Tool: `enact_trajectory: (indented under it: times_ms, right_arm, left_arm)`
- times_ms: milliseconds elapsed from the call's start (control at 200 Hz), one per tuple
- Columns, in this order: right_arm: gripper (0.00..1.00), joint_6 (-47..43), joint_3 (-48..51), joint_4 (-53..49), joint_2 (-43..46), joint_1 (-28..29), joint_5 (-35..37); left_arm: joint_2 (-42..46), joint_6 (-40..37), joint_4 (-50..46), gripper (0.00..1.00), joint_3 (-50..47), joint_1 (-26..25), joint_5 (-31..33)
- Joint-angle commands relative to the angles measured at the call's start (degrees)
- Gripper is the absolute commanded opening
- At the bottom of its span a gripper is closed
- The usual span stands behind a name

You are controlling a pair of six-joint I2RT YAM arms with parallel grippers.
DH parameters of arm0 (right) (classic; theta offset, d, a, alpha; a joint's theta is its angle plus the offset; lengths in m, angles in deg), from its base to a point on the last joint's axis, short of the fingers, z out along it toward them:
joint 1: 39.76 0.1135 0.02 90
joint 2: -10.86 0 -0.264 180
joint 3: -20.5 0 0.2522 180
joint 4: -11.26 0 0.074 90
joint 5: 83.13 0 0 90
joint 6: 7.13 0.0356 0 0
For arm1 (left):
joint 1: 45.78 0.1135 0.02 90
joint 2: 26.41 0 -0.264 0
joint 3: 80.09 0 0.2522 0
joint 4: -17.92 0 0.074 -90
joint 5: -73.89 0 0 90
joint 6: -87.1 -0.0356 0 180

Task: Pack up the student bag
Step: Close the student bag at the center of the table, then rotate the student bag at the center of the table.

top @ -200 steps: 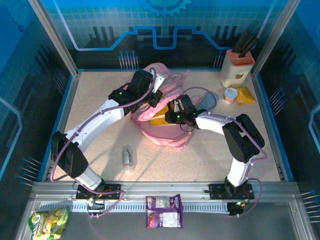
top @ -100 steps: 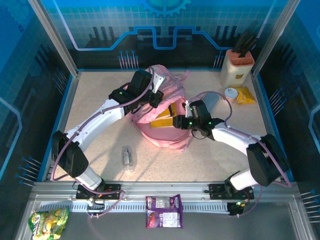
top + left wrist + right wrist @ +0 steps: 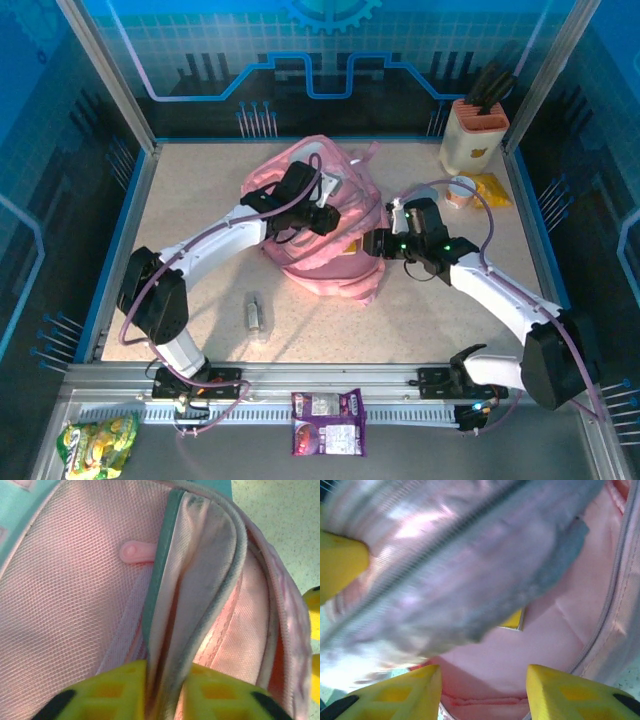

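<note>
The pink student bag [image 3: 285, 172] lies in the middle of the table with its mouth facing the front. My left gripper [image 3: 330, 218] is on its upper rim. In the left wrist view the yellow fingers [image 3: 112, 690] press a folded pink and grey rim of the bag [image 3: 200, 580] from both sides. My right gripper [image 3: 373, 243] is at the bag's mouth on the right, open, its fingers [image 3: 400, 692] spread over pink lining [image 3: 555, 630] with nothing between them. A yellow book corner [image 3: 515, 621] shows inside the bag, under a blurred zipper flap [image 3: 445, 570].
A cream knife block [image 3: 473, 135] stands at the back right, with a small round tub [image 3: 460, 190] and a yellow packet [image 3: 490, 190] in front of it. A small clear item [image 3: 256, 312] lies front left. Snack packs [image 3: 328, 422] [image 3: 97, 445] rest on the front ledge.
My left gripper moved right and lower over the bag, and the raised rim sank. My right gripper drew back to the right out of the bag's mouth and opened; less of the yellow book shows.
</note>
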Motion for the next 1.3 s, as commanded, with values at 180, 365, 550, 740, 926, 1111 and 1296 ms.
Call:
enact_trajectory:
  times_ms: [180, 365, 550, 740, 926, 1111, 1296]
  right_arm:
    - [0.50, -0.5, -2.6, -3.4, -0.3, 2.1, -4.1]
    - [0.52, 1.6, -2.9, -1.2, -4.2, 6.7, -4.3]
    - [0.55, 4.0, -3.6, 0.6, -8.7, 11.5, -2.9]
    - [0.57, 5.7, -3.7, 1.6, -11.9, 13.7, -1.3]
    - [0.58, 6.9, -3.4, 2.3, -12.9, 13.8, -1.1]
    - [0.58, 7.0, -3.5, 1.4, -13.1, 13.8, -0.4]
    - [0.58, 6.1, -3.2, -1.1, -11.3, 13.8, 0.6]
  left_arm:
    - [17.5, 13.3, 11.3, 0.62, -16.9, 2.1, 1.3]
    - [23.7, 25.2, 12.3, 0.67, -27.6, 10.3, 3.0]
    - [22.9, 34.7, 17.6, 0.69, -34.7, 18.2, -0.9]
    - [18.2, 41.0, 25.4, 0.70, -38.0, 21.6, -2.8]
    - [12.6, 44.4, 29.9, 0.72, -37.4, 22.3, -4.9]
    - [8.8, 46.8, 30.9, 0.68, -37.0, 22.2, -4.8]
    - [9.1, 46.1, 25.5, 0.67, -36.7, 22.6, 0.8]
